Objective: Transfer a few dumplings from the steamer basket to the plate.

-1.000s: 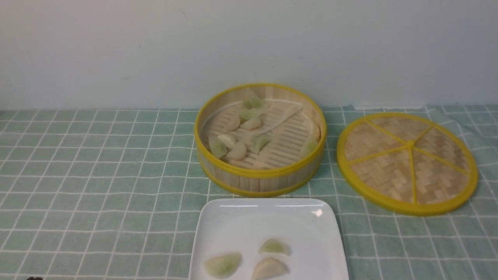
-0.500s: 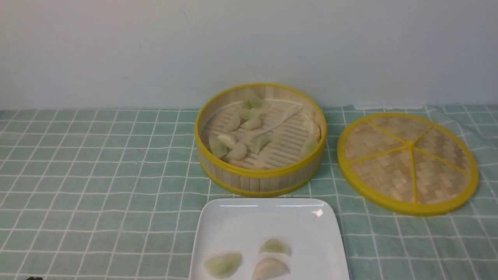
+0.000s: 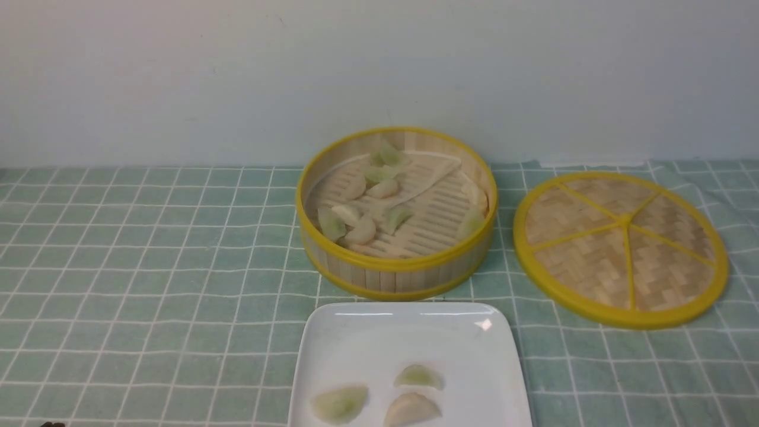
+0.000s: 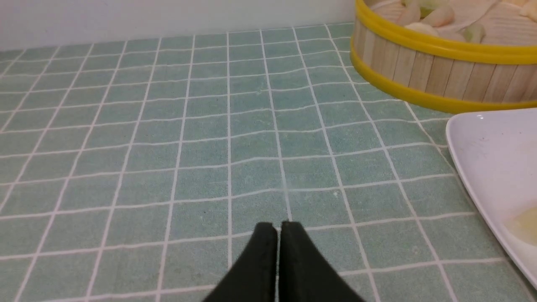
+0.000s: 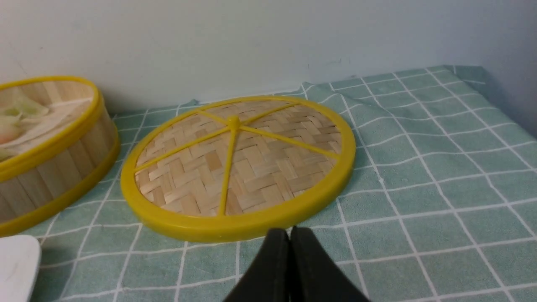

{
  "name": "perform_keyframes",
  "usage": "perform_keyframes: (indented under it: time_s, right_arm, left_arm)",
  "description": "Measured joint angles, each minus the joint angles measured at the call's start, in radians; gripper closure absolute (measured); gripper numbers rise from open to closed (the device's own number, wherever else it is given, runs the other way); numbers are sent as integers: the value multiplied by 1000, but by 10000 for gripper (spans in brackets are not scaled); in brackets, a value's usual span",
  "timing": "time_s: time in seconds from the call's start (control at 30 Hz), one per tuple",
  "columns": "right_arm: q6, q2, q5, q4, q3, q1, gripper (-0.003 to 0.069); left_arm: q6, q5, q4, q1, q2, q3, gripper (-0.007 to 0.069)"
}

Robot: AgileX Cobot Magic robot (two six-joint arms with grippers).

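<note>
The steamer basket (image 3: 396, 270) stands at the middle back of the table with several green and cream dumplings (image 3: 362, 228) on its slatted floor. The white square plate (image 3: 409, 338) lies in front of it with three dumplings (image 3: 418, 376) near its front edge. My left gripper (image 4: 278, 225) is shut and empty, low over the cloth to the left of the plate (image 4: 491, 163) and basket (image 4: 423, 71). My right gripper (image 5: 289, 231) is shut and empty, just in front of the lid. Neither gripper shows in the front view.
The flat woven lid (image 3: 619, 246) with a yellow rim lies right of the basket; it also shows in the right wrist view (image 5: 237, 161). A green checked cloth (image 3: 148, 267) covers the table. A pale wall runs along the back.
</note>
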Motion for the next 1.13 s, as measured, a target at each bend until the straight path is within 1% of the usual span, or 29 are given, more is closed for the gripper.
perform_keyframes:
  time_s: [1.13]
  right_arm:
    - [20, 0, 0, 0, 0, 0, 673]
  left_arm:
    - [0, 0, 0, 0, 0, 0, 631]
